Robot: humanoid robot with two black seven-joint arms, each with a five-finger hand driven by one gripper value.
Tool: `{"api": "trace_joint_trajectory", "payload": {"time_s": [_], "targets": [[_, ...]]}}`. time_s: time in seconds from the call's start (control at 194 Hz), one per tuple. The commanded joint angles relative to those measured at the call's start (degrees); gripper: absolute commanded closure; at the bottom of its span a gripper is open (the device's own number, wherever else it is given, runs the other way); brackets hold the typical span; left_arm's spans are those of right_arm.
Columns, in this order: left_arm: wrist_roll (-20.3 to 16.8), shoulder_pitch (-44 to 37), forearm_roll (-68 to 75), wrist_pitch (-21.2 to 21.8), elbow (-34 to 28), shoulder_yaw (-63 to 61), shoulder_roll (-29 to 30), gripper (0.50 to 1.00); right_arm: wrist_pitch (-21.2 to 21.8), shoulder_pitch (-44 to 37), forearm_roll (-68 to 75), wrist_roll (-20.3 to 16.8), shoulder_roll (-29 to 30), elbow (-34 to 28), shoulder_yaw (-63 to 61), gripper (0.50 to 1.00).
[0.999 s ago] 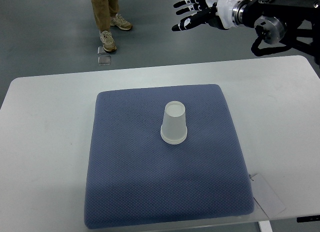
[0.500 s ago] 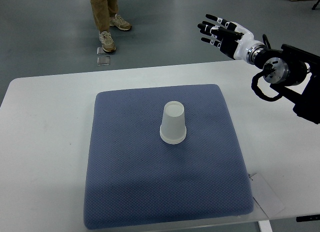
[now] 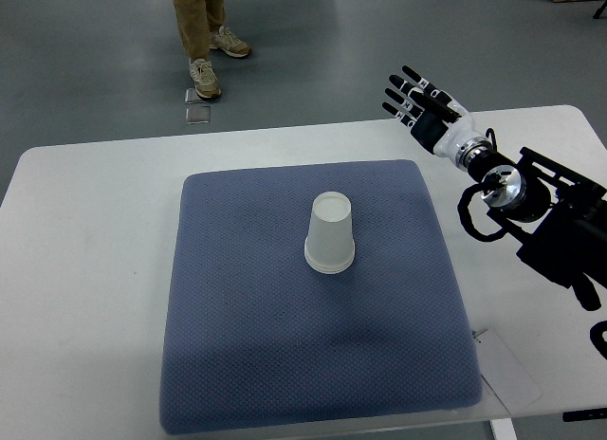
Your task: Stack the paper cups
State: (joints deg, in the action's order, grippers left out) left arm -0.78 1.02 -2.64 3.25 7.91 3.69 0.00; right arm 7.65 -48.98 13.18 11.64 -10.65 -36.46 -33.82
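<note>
One cup stack in view, your right hand drawing down and away.

On the blue quilted pad (image 3: pixel 247 364) the white upturned paper cup (image 3: pixel 330 233) sits untouched; your right hand (image 3: pixel 417 106), fingers spread and empty, has dropped to the white bench's (image 3: pixel 85 269) far edge, suggesting stacking's done.

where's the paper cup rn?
Top view: the paper cup stands upside down near the middle of the blue mat, left of and apart from the open right hand.
</note>
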Motion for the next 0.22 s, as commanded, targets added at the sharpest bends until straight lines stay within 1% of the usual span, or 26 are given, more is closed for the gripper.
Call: {"api": "trace_joint_trajectory", "payload": {"time_s": [0.0,0.211], "targets": [[0.0,0.0,0.0,0.0,0.0,0.0,0.0,0.500,0.8,0.3,0.0,0.1,0.2,0.7,-0.2,0.640],[0.0,-0.1,0.0,0.0,0.0,-0.1,0.0,0.500,0.8,1.1,0.0,0.1,0.3,0.9,-0.3,0.640]]}}
